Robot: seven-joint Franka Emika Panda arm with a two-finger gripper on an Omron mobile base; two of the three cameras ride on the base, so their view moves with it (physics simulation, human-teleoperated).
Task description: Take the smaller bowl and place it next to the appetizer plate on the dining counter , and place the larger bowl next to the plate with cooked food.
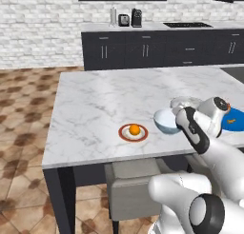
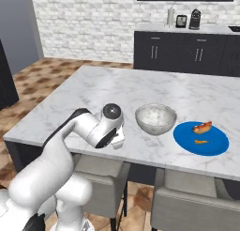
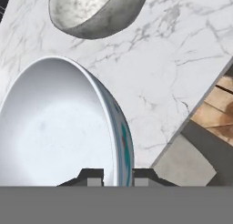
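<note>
Two fingers (image 3: pixel 116 176) pinch the rim of the smaller bowl (image 3: pixel 54 127), one inside, one outside. Bowl sits at the table's (image 1: pixel 95 104) near edge, just right of the appetizer plate (image 1: pixel 133 132), apart from it. Larger bowl (image 2: pixel 155 119) rests just beside the blue plate with cooked food (image 2: pixel 201 138).

From here I take the black stovetop (image 1: pixel 187 24) as my landmark, set into the far worktop (image 1: pixel 143 27) against the white brick wall (image 1: pixel 38 28). Left of it stand a black coffee machine (image 1: pixel 136 17), a small toaster (image 1: pixel 124 20) and a pale canister (image 1: pixel 113 16). Below it run dark cabinets (image 1: pixel 143 50) with handles. Well in front of it I see grey chairs (image 2: pixel 187 206) on the brown tiled floor (image 1: pixel 24 100).
</note>
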